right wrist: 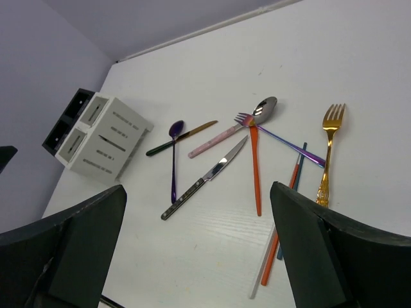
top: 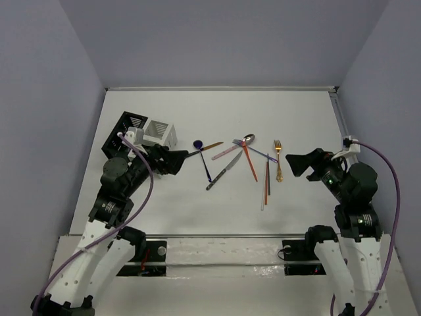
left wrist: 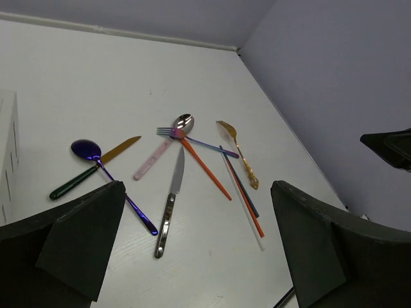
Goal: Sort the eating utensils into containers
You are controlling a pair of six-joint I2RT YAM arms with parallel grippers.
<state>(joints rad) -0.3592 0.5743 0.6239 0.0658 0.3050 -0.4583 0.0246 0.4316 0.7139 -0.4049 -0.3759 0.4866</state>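
The utensils lie loose mid-table: a blue spoon (top: pixel 201 157), a silver knife (top: pixel 223 171), a pink-handled piece (top: pixel 227 152), a silver spoon (top: pixel 248 139), an orange stick (top: pixel 250 163), a purple fork (top: pixel 261 153), a gold fork (top: pixel 278 159) and thin sticks (top: pixel 266 185). The black caddy (top: pixel 130 125) and white caddy (top: pixel 161 133) stand joined at the far left. My left gripper (top: pixel 181 159) is open and empty, just left of the blue spoon. My right gripper (top: pixel 295 163) is open and empty, just right of the gold fork. Both wrist views show the knife (left wrist: pixel 169 204) (right wrist: pixel 205 176) ahead of the spread fingers (left wrist: pixel 83 237) (right wrist: pixel 321 250).
A green-handled, gold-bladed knife (top: pixel 205 147) crosses the blue spoon near the white caddy. Grey walls close in the table on three sides. A metal rail runs along the near edge (top: pixel 210 236) by the arm bases. A rail (top: pixel 342 125) edges the right side.
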